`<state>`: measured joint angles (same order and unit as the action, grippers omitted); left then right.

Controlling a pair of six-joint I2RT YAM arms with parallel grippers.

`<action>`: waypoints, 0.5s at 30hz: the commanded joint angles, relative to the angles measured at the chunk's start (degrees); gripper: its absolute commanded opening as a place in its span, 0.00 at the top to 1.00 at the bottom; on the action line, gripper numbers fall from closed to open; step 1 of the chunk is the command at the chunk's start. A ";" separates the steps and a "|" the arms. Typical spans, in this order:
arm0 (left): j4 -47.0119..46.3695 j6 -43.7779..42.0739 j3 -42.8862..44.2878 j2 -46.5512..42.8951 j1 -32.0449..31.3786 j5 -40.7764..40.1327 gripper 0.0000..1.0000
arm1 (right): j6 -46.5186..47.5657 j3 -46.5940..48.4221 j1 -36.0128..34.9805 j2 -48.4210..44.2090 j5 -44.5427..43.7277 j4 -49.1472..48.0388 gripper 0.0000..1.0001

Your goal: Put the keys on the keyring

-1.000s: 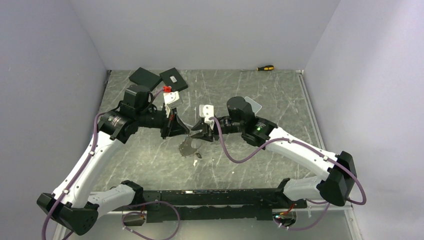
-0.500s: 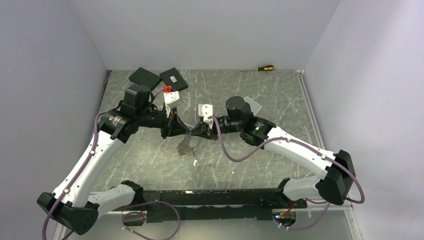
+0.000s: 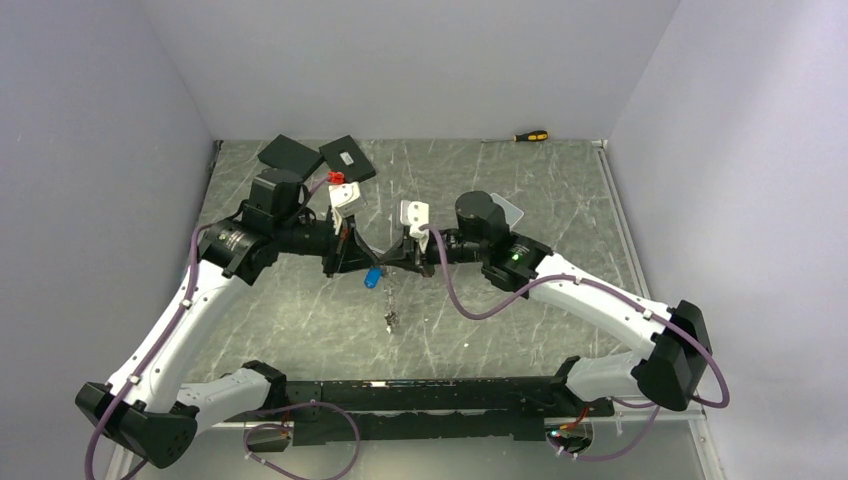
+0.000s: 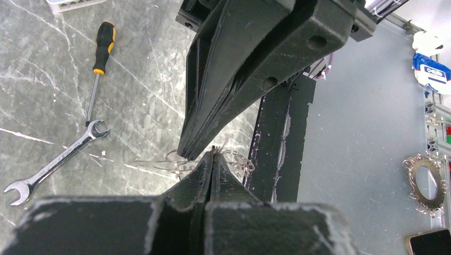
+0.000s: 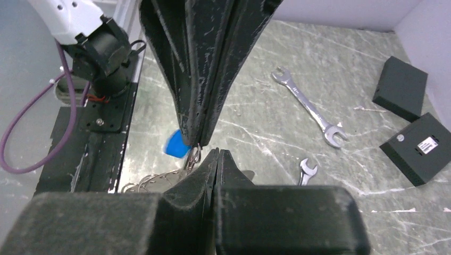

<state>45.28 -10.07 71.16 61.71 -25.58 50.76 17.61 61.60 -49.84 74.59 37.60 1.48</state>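
1. Worktop point(image 3: 560, 190): grey, marbled surface; it carries both arms at its near edge.
2. Black boxes: a plain black box point(image 3: 290, 153) and a labelled black box point(image 3: 347, 158) lie side by side at the far left, behind the left arm.
3. Left gripper point(image 4: 213, 155): jaws pressed together above the middle of the worktop, nipping the thin wire at their tips.
4. Right gripper point(image 5: 218, 155): jaws likewise pressed together; its tips meet the left gripper's tips head-on, and the same wire runs into them.
5. Keyring point(image 4: 171, 159): held off the worktop between the two grippers; its strands spread to both sides of the meeting tips.
6. Spanners: one spanner point(image 5: 308, 109) lies flat near the black boxes; a second spanner point(image 5: 307, 171) is partly hidden by the right gripper; both are apart from the keyring.
7. Spanner point(image 4: 53, 167): flat on the worktop, with the tip of the screwdriver point(image 4: 100, 53) just beside its open end; I cannot tell whether it is one of the spanners above.
8. Blue tag point(image 5: 175, 144): hangs just under the gripper tips.
9. Small dark item point(image 3: 390, 320): below the tag; too small to identify.
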 commanded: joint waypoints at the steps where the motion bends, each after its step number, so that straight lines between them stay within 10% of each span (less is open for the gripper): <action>1: -1.51 -1.89 1.53 -0.86 0.01 1.59 1.00 | -5.54 -1.21 0.22 -2.64 -3.69 -8.37 1.00; 12: 0.89 -4.66 2.66 -1.60 0.01 1.50 1.00 | -10.54 -3.56 1.38 -2.82 -9.72 -6.56 0.99; 15: 1.39 -6.36 2.63 -2.13 0.01 1.91 1.00 | -7.17 -1.59 1.68 -3.00 -8.05 -1.14 0.79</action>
<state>46.19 -11.84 71.18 61.52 -25.58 50.70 7.57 58.13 -48.62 73.76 29.02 -3.05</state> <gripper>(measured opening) 0.006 0.107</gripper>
